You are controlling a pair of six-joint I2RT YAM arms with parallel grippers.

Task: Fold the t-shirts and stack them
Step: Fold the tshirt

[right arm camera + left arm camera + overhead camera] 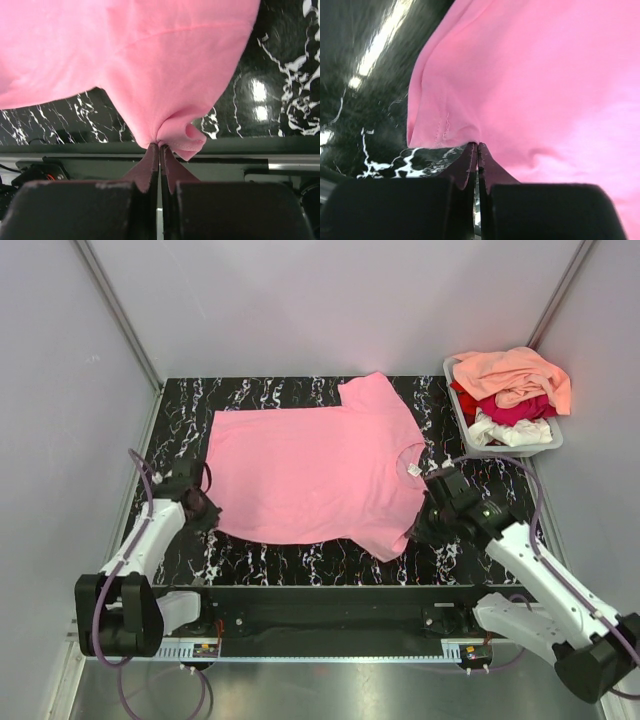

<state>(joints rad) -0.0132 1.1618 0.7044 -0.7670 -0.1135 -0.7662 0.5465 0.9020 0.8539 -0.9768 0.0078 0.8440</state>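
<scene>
Cloth of the pink t-shirt (310, 470) lies spread flat on the black marbled counter (260, 560), neck and small white label (412, 470) toward the right, hem toward the left. The left gripper (478, 145) has its jaws closed on the near hem corner, the fabric puckering at the tips. The right gripper (160, 146) is clamped just as tight on the edge of the near sleeve — a small fold bunches there. At the far right corner sits a grey tub (552, 443), apart from the spread shirt — a peach-orange t-shirt (515, 375) heaped on top, a crimson t-shirt (515, 410) and a white t-shirt (510, 432) beneath.
</scene>
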